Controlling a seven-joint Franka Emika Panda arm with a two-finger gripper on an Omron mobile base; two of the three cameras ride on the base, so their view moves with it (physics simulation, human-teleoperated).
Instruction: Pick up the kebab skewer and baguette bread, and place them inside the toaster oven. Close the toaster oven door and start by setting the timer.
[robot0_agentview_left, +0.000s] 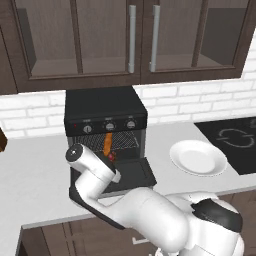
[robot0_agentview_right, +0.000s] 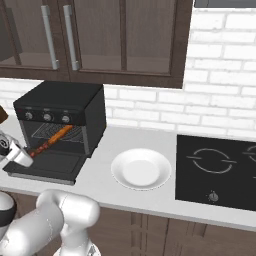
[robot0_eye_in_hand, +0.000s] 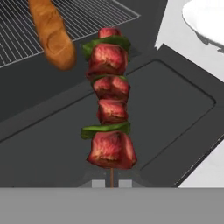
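1. The kebab skewer (robot0_eye_in_hand: 109, 105) is held at its stick end by the claw (robot0_eye_in_hand: 111, 183), whose tips are closed on the thin wooden stick at the bottom centre of the hand view.
2. The skewer's long axis runs straight up the hand view, away from the claw, with its far tip directed at the mouth of the toaster oven (robot0_agentview_left: 105, 112).
3. The skewer is suspended above the toaster oven door (robot0_eye_in_hand: 175, 113), which lies dropped open and flat; the skewer is judged not yet to be inside the cavity.
4. The baguette bread (robot0_eye_in_hand: 52, 33) is already lying on the wire rack (robot0_eye_in_hand: 96, 17), in the upper left of the hand view, its near rounded end just left of the skewer's tip. In the right base view the loaf (robot0_agentview_right: 60, 134) is seen slanting out toward the oven mouth.
5. The coming move is judged to depend on the free strip of rack to the right of the loaf, straight ahead along the skewer's axis.
6. Materials noted: glossy red-brown meat cubes with green pepper slices between; a matt orange-brown crust; thin metal rack wires; a flat black door with a recessed dark window.
7. A white plate (robot0_agentview_left: 198, 157) rests on the pale worktop (robot0_agentview_left: 35, 170), right of the oven.
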